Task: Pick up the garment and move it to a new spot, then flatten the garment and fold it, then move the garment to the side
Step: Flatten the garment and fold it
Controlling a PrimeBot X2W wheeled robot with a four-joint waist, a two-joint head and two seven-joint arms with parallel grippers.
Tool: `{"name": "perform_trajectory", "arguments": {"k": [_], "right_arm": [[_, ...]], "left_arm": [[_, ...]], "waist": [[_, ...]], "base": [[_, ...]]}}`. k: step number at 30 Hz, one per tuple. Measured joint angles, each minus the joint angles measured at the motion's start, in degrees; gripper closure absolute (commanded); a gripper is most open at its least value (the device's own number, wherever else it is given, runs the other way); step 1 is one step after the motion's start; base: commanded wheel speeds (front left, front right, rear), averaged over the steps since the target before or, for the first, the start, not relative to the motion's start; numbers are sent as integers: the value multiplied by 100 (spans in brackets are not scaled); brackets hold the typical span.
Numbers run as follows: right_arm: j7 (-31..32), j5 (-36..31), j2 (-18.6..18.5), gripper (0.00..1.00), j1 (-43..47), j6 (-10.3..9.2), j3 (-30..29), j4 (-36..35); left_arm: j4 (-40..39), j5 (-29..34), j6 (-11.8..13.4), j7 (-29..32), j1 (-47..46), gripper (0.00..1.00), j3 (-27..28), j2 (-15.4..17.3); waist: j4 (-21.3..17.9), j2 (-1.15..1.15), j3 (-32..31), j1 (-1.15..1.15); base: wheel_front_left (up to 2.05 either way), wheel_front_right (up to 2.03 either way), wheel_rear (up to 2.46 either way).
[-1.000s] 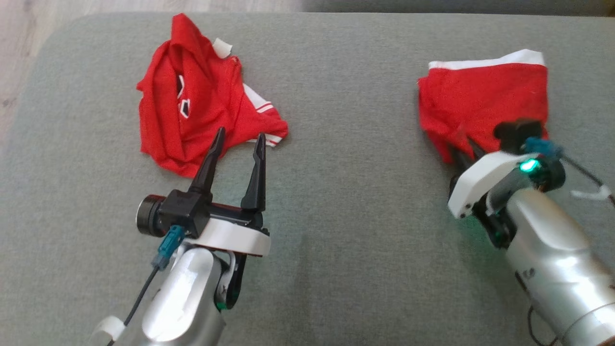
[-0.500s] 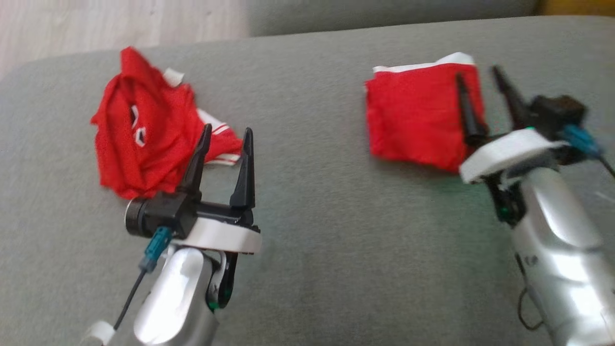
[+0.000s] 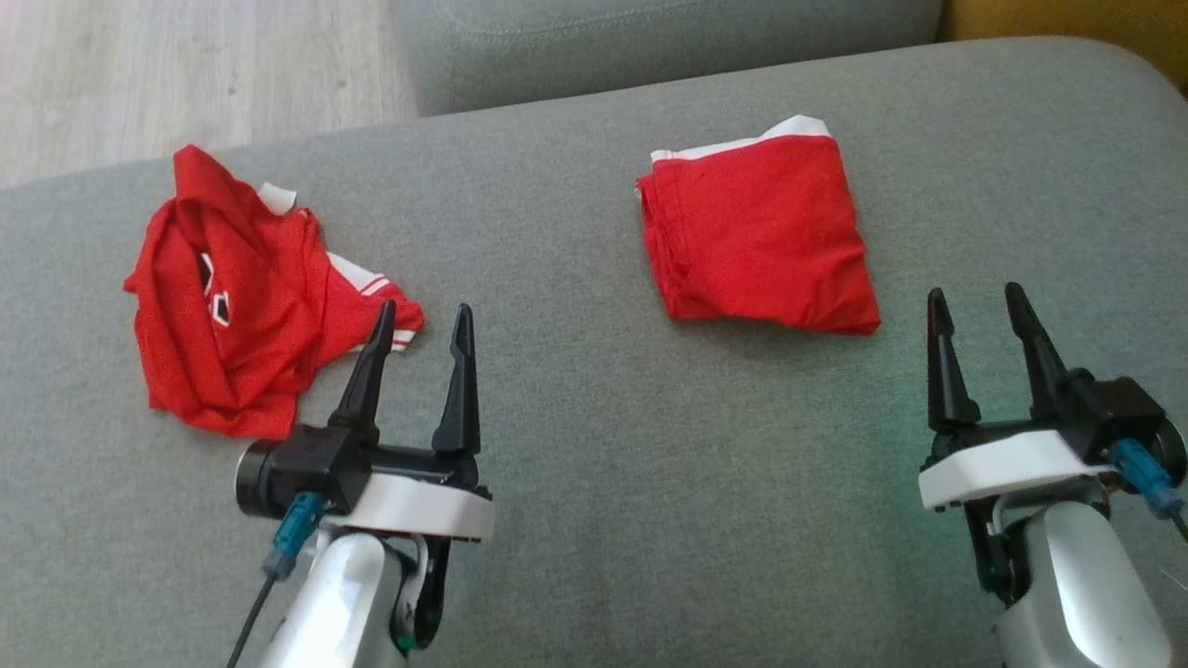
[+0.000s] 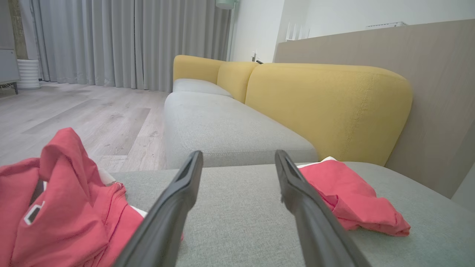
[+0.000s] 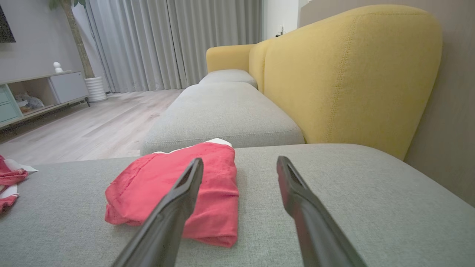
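Grey cushion (image 3: 594, 482) under folded garment (image 3: 761, 241) — yellow backrest (image 5: 352, 74), wood floor (image 4: 74, 107), curtains (image 4: 130, 40)

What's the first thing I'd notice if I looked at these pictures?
The bright red clothes on the grey sofa seat jump out: a crumpled red garment on the robot's left and a neatly folded red garment further right. Nearer the robot, the left end effector and right end effector both stand open, holding nothing. The wrist views add a big yellow backrest.
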Motion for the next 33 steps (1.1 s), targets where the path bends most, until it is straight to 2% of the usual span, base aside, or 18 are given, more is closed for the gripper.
{"name": "perform_trajectory", "arguments": {"k": [7,8,9,17,23,28,33], "right_arm": [[1,147,25,2,-34,0,-43,-102],[0,158,26,84,-93,0,-56,-96],[0,155,29,100,-185,0,-67,-79],[219,-186,-21,100,-1466,0,-327,510],[331,-408,-249,100,-2270,0,-501,1462],[506,-604,-386,100,-2841,0,-572,2576],[197,-831,-448,100,-3144,0,-569,3054]], "left_arm": [[-4,19,-3,0,-7,0,-15,2],[-5,36,-3,0,-37,0,-25,2],[-8,52,-3,0,-83,0,-36,3],[-104,47,7,0,-653,0,-247,0],[-134,-18,96,0,-857,0,-430,-1],[-134,-18,143,0,-968,0,-487,-1],[-123,-76,153,0,-986,0,-546,-1]], "waist": [[92,0,258,1],[118,0,317,1],[148,0,381,1],[489,0,994,2],[846,0,1389,2],[1074,0,1637,3],[1185,0,1678,2]], "base": [[0,0,0],[0,0,0],[0,0,0],[0,0,0],[0,0,0],[0,0,0],[0,0,0]]}}
